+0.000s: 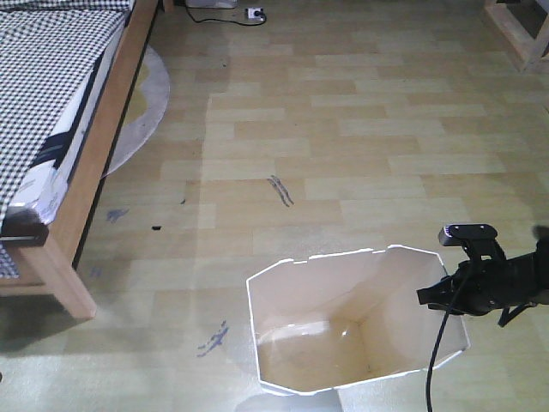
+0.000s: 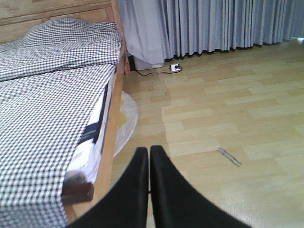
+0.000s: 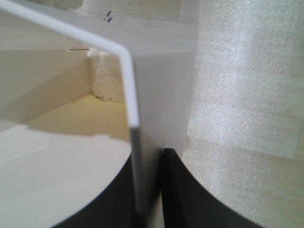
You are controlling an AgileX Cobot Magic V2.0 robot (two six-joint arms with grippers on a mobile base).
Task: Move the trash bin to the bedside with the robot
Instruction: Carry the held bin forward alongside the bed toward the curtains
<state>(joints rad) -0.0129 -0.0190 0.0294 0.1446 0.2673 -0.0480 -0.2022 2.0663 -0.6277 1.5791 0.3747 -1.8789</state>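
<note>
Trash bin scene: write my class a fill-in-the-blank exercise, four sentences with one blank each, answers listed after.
1. The trash bin is held above the wood-patterned ____.
2. The right tool is shut on the wall of the ____.
3. The left tool is shut and holds ____.
4. The bedding on the bed has a black-and-white ____ pattern.

Missing words: floor; trash bin; nothing; checked.

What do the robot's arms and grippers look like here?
The right arm is thin and black, with a small black module on top and a black cable trailing down. The left gripper and right gripper each have smooth black fingers, curved and tapering.
</note>
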